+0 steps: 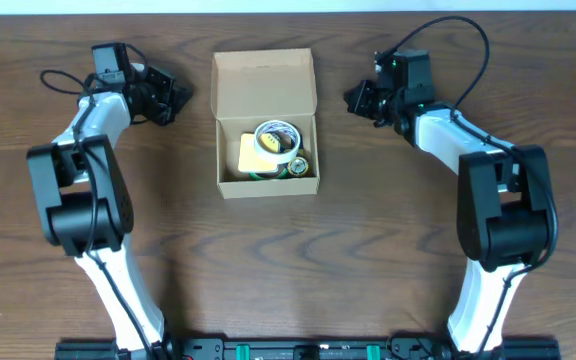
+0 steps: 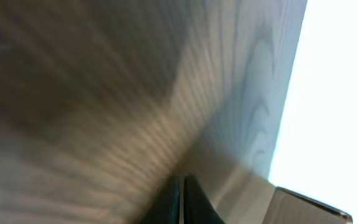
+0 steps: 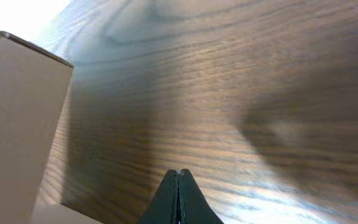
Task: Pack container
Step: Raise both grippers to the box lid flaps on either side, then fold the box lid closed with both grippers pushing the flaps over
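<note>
The tan cardboard container [image 1: 230,185] sits open at the table's middle, its flap lid [image 1: 263,82] standing up at the back. Inside lie a tape roll [image 1: 277,140], a yellow pad [image 1: 242,152] and a small green and gold item [image 1: 297,168]. My left gripper [image 1: 178,97] is shut and empty, left of the lid; its fingers [image 2: 183,186] hover over bare wood, with a box corner [image 2: 303,208] at lower right. My right gripper [image 1: 352,99] is shut and empty, right of the lid; its fingertips [image 3: 178,174] point at the table beside the box wall [image 3: 17,124].
The table's far edge [image 1: 288,12] runs just behind the box and both grippers. Black cables [image 1: 468,40] loop over the right arm and one [image 1: 58,80] trails by the left arm. Bare wood [image 1: 288,270] lies in front of the box.
</note>
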`<state>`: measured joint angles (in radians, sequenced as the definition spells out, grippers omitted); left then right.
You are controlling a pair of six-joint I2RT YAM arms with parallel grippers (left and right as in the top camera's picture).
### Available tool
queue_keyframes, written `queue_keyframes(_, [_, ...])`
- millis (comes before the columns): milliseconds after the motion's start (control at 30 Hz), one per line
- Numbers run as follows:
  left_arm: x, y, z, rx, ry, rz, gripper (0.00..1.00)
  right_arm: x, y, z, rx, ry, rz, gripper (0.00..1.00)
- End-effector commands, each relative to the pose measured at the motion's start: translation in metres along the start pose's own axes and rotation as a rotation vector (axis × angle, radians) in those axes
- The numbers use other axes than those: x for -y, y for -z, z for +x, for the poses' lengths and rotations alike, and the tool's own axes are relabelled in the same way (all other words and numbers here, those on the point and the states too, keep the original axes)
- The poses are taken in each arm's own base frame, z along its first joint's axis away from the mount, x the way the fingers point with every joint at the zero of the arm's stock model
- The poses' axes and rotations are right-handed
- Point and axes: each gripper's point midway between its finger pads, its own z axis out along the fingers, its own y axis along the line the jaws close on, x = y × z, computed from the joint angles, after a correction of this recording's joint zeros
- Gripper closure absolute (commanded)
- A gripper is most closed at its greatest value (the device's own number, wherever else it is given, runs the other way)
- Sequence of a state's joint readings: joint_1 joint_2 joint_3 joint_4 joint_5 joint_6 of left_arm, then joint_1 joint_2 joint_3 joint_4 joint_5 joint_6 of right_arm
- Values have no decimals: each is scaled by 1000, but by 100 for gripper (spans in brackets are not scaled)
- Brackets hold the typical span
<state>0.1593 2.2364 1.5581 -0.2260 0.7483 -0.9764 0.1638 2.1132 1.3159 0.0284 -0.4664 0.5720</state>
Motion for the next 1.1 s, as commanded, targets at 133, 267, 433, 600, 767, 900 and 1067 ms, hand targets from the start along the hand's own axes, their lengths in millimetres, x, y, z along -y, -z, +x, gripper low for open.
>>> queue_keyframes(133, [19,-21,23,-137,-18,63,95,-7,-14,4,-33,-101,-100,99])
queue_keyframes(267, [25,-30,46,-200,-68,72,95,-26,-23,12,-53,-101,-166,99])
queue_keyframes(433, [30,-29,56,-249,-91,99,95,-52,-30,24,-75,-59,-202,99])
queue_keyframes(600, [34,-26,65,-299,-117,134,95,-85,-34,24,-64,24,-259,99])
queue_keyframes(767, [40,-22,73,-345,-190,181,95,-94,-33,20,-52,91,-271,99])
queue_keyframes(900, [45,-18,76,-367,-238,214,95,-98,-28,15,-39,125,-280,99])
queue_keyframes(1067, [62,-4,75,-386,-298,280,95,-109,-8,2,6,205,-258,99])
